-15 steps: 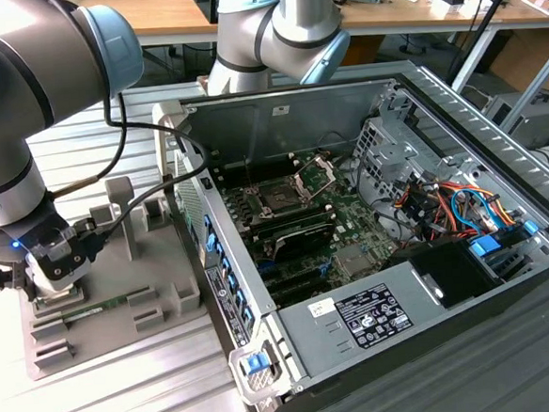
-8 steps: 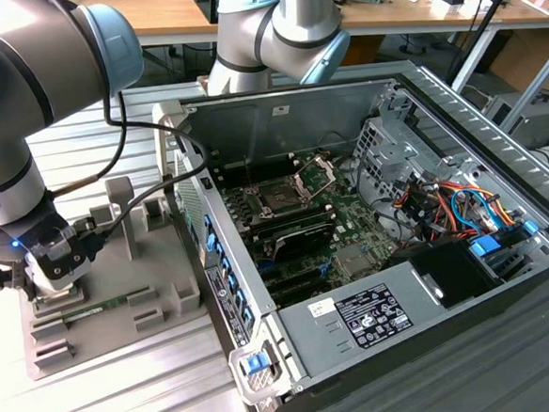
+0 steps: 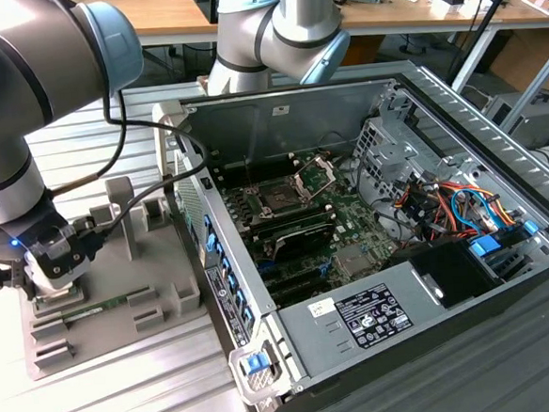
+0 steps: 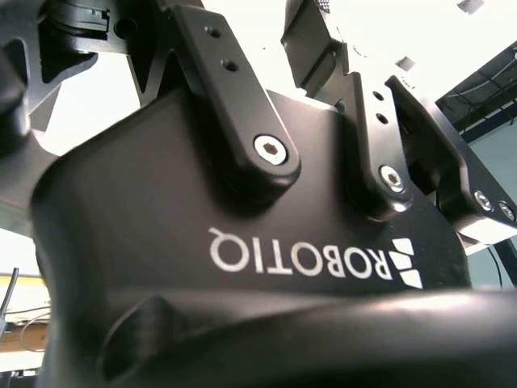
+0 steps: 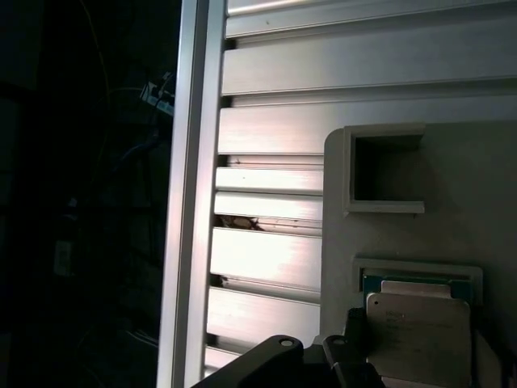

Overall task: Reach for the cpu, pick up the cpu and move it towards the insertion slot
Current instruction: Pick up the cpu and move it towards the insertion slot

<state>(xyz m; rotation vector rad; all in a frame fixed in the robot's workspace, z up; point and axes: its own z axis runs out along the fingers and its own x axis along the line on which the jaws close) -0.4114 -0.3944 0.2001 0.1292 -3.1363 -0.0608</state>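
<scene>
So the cpu (image 5: 416, 335) is seen in the first wrist view, sat flat in a framed recess of the grey printed holder (image 5: 452, 202) with its pale metal top up. The gripper (image 5: 323, 364) is placed right at its edge, a dark part of it just beside the chip's side. The gripper is about half closed, but whether contact is actually made can't be told. In the second wrist view the gripper (image 4: 242, 242) is seen from close up as a black body, and nothing about its grip can be read from that. In the exterior view the gripper (image 3: 50, 283) is held low over the holder (image 3: 157, 271) at the exterior view's left. That's well apart from the insertion slot (image 3: 283, 197), which is found on the motherboard (image 3: 343, 248) inside the open computer case (image 3: 295, 101). Counted up: one cpu, one insertion slot, one green memory stick (image 3: 91, 311), two arms (image 3: 23, 110). As for containers, two pockets of the holder are shown in the first wrist view, the one with the cpu in it and a square walled pocket (image 5: 388, 174) near it. The memory stick is stood on its edge in the holder's slots, just beside the gripper. The case is packed with the motherboard, a labelled power supply (image 3: 358, 325) and a bunch of coloured cables (image 3: 453, 203). Everything is stood on a slatted aluminium table (image 3: 146, 394).
</scene>
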